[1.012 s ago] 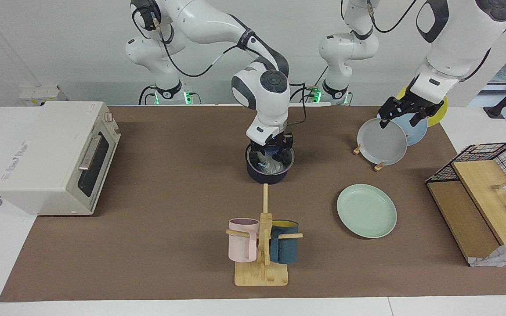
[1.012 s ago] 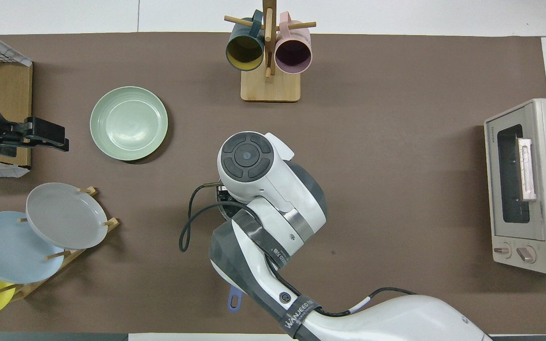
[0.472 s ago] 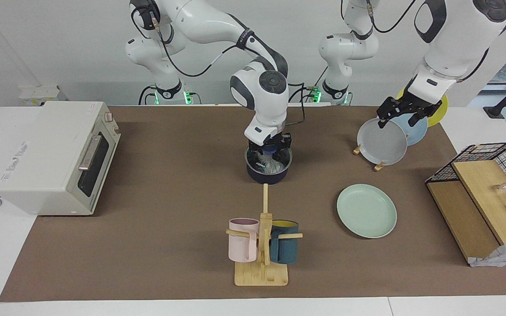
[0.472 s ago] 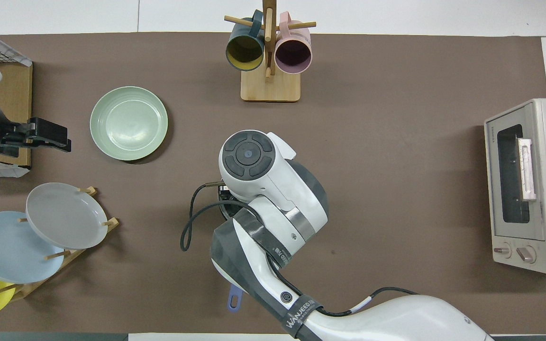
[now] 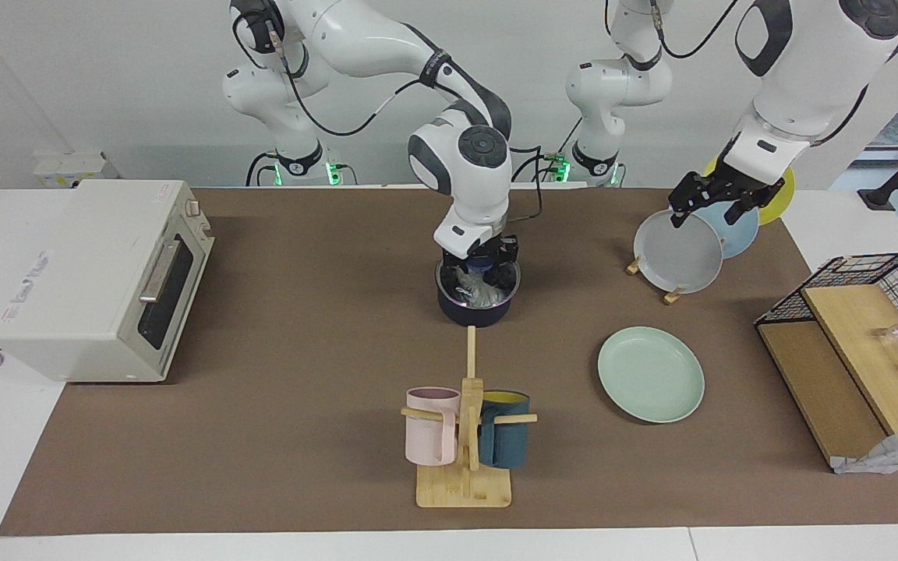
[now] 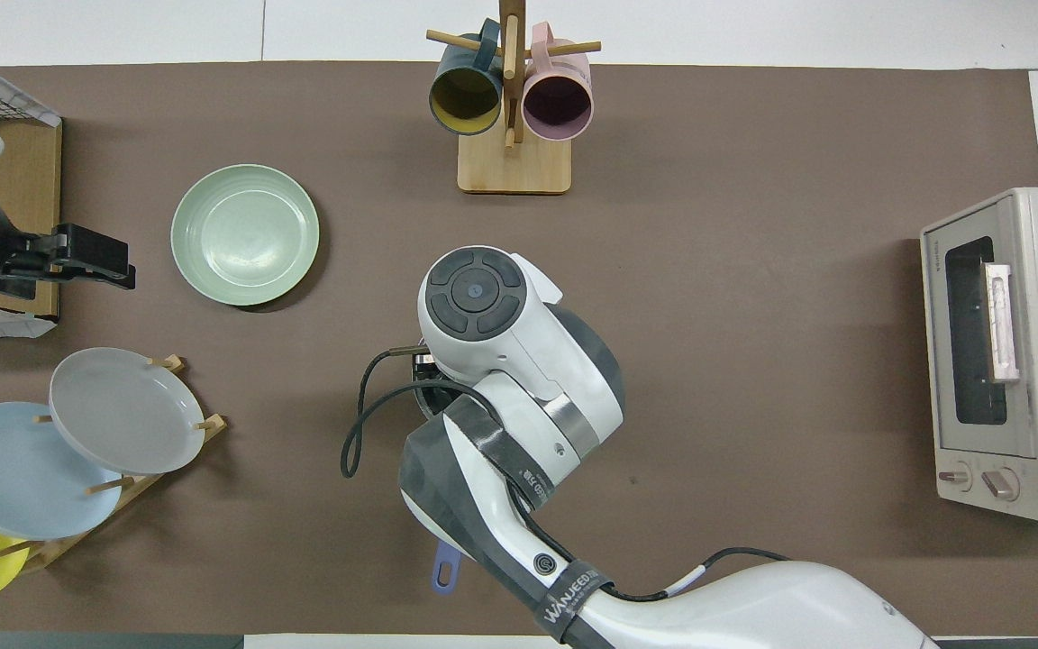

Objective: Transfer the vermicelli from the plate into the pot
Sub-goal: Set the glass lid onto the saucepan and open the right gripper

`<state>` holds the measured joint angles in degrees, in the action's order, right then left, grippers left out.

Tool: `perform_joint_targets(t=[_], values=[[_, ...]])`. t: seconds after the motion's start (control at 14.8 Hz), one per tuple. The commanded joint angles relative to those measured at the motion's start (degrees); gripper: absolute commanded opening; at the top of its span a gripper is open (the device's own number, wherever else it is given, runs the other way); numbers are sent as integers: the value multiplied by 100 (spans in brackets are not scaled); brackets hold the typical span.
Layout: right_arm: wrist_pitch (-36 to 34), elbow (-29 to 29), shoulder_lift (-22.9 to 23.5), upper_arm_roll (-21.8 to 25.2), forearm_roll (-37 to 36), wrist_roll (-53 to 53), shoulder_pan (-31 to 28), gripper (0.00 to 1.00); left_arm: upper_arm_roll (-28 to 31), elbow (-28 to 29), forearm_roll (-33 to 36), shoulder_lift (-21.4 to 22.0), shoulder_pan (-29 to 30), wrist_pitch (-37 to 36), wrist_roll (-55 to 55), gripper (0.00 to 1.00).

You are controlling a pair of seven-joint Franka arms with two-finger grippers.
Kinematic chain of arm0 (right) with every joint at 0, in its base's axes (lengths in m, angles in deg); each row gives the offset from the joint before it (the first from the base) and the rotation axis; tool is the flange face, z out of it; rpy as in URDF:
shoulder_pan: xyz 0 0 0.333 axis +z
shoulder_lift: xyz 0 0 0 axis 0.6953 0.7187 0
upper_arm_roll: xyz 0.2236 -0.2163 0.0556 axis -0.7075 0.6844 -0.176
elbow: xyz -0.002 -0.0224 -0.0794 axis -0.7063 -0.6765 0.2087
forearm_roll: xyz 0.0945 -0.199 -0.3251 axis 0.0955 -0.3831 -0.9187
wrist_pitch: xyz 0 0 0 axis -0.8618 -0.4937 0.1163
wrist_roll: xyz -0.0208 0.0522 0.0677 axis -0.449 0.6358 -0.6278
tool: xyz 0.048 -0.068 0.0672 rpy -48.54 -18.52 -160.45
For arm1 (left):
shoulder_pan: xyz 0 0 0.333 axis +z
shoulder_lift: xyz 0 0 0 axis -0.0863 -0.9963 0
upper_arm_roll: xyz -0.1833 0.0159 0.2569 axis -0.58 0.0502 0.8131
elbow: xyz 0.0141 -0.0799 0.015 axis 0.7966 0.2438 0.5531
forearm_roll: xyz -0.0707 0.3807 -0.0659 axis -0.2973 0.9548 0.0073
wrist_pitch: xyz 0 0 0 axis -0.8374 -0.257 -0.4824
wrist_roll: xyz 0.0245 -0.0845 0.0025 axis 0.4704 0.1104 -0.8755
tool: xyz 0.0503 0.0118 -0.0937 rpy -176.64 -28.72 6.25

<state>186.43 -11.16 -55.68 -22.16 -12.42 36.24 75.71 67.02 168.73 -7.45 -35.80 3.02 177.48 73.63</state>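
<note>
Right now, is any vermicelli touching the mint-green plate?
Apart. Both views show the plate bare; the facing view shows the vermicelli in the pot.

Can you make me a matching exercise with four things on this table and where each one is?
Things:
1. whitish translucent vermicelli bundles
2. round pale mint-green plate
3. round grey plate
4. dark teal mug

Places:
A. hanging on the wooden mug stand
B. in the small dark navy pot
C. flat on the brown mat, bare
D. propped in the wooden plate rack

Pairs: 1-B, 2-C, 3-D, 4-A
</note>
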Motion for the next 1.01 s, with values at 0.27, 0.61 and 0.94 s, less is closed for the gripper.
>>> perform_joint_targets(t=[0.27,0.61,0.94], values=[[157,-159,-98,-54,98,-5,-63,60,-27,91,113,99,52,-17,-5,100],[209,-203,-106,-54,98,-6,-63,74,-18,91,262,99,8,0,4,100],[157,-115,-98,-45,55,-14,-63,100,-27,82,262,99,8,1,13,100]])
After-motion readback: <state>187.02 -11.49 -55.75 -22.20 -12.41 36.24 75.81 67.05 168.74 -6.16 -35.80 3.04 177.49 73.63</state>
